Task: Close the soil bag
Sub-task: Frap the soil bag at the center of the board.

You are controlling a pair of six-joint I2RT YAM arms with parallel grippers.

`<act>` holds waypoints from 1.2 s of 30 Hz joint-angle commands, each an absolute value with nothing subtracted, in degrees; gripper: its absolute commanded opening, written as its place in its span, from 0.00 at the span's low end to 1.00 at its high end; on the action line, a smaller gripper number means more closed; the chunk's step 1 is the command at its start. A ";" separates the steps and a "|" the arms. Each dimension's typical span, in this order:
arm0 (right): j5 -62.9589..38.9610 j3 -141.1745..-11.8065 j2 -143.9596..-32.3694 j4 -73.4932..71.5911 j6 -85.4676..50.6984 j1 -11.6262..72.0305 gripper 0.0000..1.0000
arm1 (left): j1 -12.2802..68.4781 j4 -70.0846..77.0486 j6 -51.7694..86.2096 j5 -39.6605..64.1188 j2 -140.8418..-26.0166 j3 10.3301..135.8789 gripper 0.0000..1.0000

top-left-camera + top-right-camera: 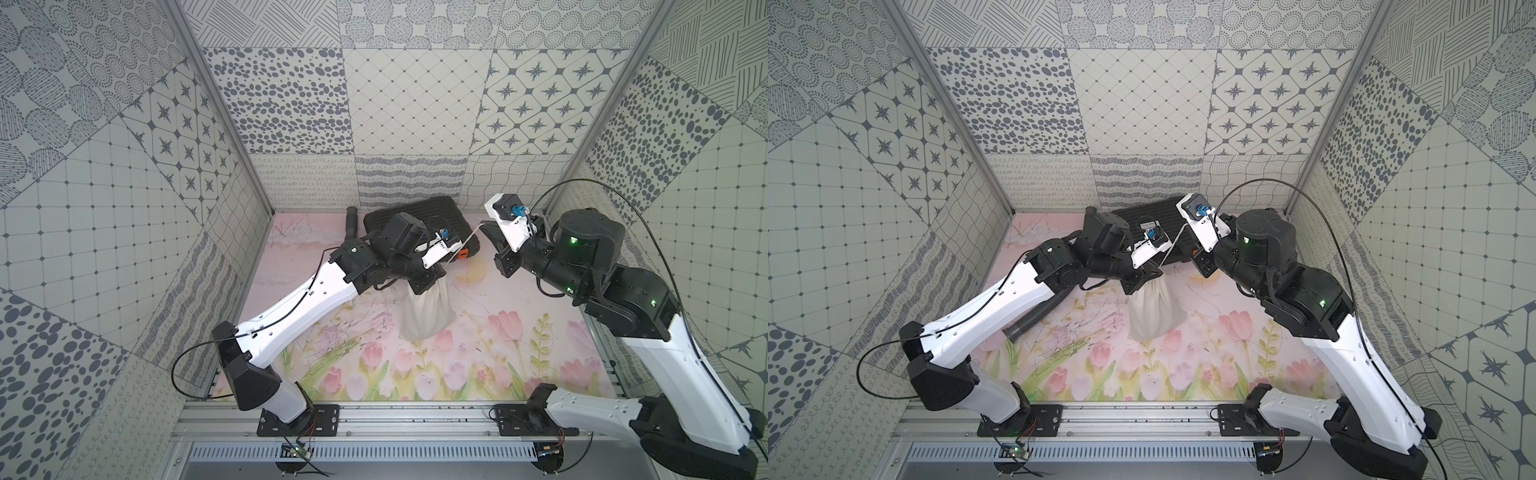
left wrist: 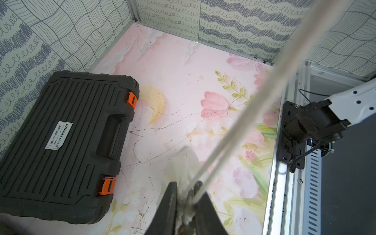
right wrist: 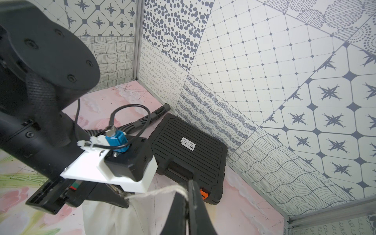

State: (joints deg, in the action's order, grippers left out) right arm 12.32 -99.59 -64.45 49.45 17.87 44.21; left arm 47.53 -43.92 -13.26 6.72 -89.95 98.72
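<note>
The soil bag (image 1: 426,316) (image 1: 1152,316) is an off-white cloth sack standing on the flowered mat, mid-table. My left gripper (image 1: 428,286) (image 2: 186,185) is shut on its gathered neck, with cloth bunched between the jaws. Below the jaws the bag (image 2: 183,160) hangs in the left wrist view. A white cord (image 1: 465,243) (image 2: 254,97) runs taut from the neck, up and to the right. My right gripper (image 1: 486,225) (image 3: 188,189) is shut on that cord (image 3: 154,192), apart from the bag (image 3: 105,215).
A black ribbed case (image 1: 436,212) (image 2: 67,142) (image 3: 189,150) with orange latches lies against the back wall, behind both grippers. A black corrugated hose (image 1: 352,222) (image 1: 1034,318) lies at the back left and passes under my left arm. Patterned walls close three sides.
</note>
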 commanded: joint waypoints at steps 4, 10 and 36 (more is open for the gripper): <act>15.76 -106.03 -63.00 33.16 18.52 43.52 0.00 | 47.78 -62.62 -14.58 -0.97 -91.39 98.24 0.18; 16.36 -106.46 -63.45 33.15 19.55 43.48 0.00 | 47.73 -63.62 -15.06 -2.69 -91.39 97.80 0.18; 14.50 -108.61 -64.45 33.16 17.71 43.06 0.00 | 47.48 -61.44 -15.06 -3.67 -90.95 97.66 0.25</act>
State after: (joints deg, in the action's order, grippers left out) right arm 13.15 -105.19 -66.00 46.48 19.49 43.62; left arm 47.53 -54.06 -14.02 -1.30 -91.81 98.19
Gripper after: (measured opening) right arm 0.083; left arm 0.249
